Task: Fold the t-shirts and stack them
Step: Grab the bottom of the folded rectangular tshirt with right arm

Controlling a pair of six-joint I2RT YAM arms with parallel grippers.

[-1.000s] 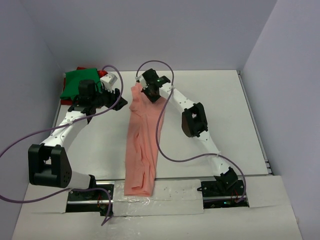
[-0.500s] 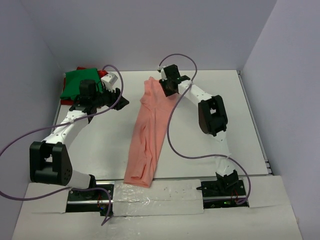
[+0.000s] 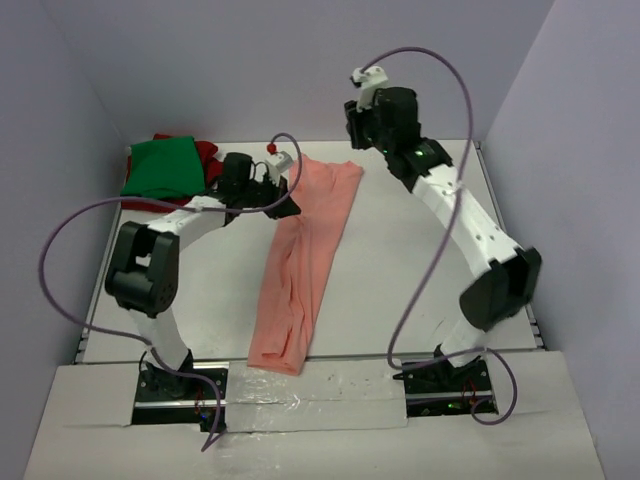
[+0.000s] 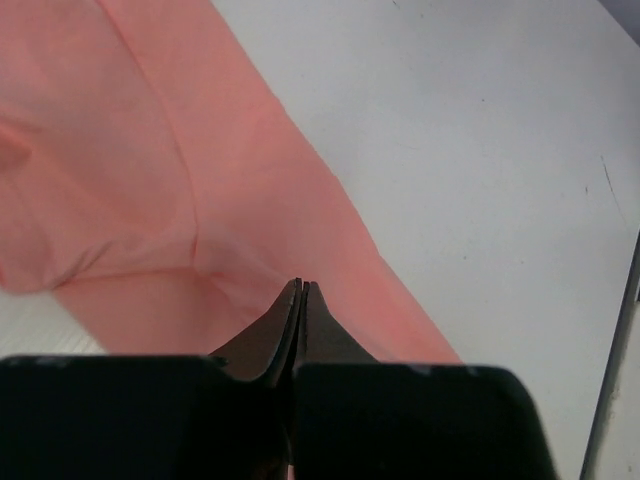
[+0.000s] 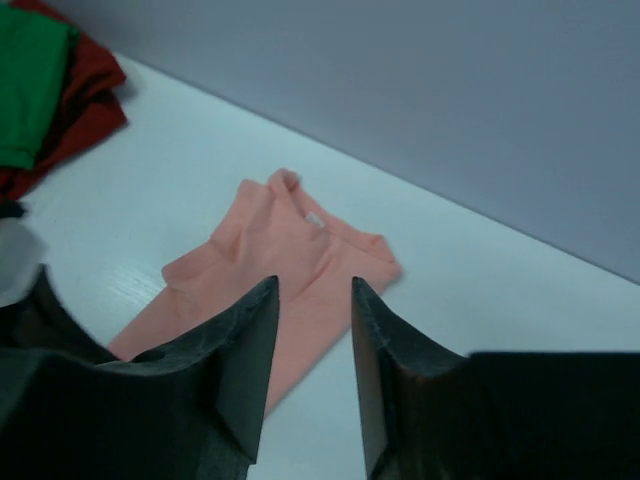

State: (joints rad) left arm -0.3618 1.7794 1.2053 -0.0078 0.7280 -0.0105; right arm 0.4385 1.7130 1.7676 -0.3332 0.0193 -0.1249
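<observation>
The salmon-pink t-shirt (image 3: pixel 300 260) lies folded into a long strip down the middle of the table, collar end at the back. My left gripper (image 3: pixel 287 203) is at the strip's upper left edge. In the left wrist view its jaws (image 4: pixel 300 284) are pressed together over the pink cloth (image 4: pixel 150 150), with nothing showing between them. My right gripper (image 3: pixel 360 125) hangs raised above the back of the table, open and empty (image 5: pixel 314 285), with the shirt's collar end (image 5: pixel 290 250) below it. The green t-shirt (image 3: pixel 160 165) lies folded on the dark red one (image 3: pixel 207 152) at the back left corner.
Grey walls close in the white table (image 3: pixel 420 270) at the back, left and right. Purple cables loop off both arms. A taped strip (image 3: pixel 310 385) runs along the near edge between the arm bases. The green and red stack (image 5: pixel 25 80) also shows in the right wrist view.
My right gripper let go of the pink shirt's top, opened and rose toward the back wall. The shirt's top now lies flat. My left gripper swung right to the shirt's edge and shut.
</observation>
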